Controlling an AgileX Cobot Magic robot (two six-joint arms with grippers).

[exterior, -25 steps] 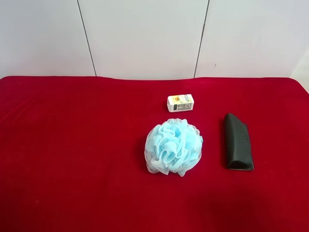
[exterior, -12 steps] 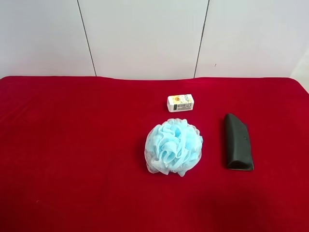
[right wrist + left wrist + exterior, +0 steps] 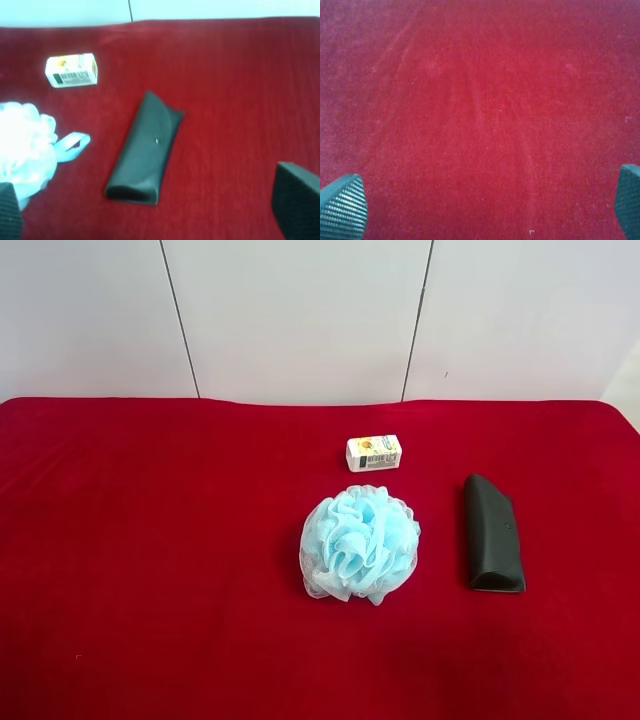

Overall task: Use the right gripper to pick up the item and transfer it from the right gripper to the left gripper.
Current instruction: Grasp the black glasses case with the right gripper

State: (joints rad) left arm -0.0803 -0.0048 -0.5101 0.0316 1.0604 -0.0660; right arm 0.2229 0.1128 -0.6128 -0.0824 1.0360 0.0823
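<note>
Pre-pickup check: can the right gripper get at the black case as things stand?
Probably yes: the right gripper is open, and the case lies flat, nothing over it.

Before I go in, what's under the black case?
Only the red cloth shows around the black case, which lies flat on it, apart from the blue pouf. Nothing pokes out along its edges; the patch directly beneath is covered.

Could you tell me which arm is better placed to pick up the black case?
Right: the open right gripper faces the long matte black case; the left gripper, also open, sees only red cloth.
</note>
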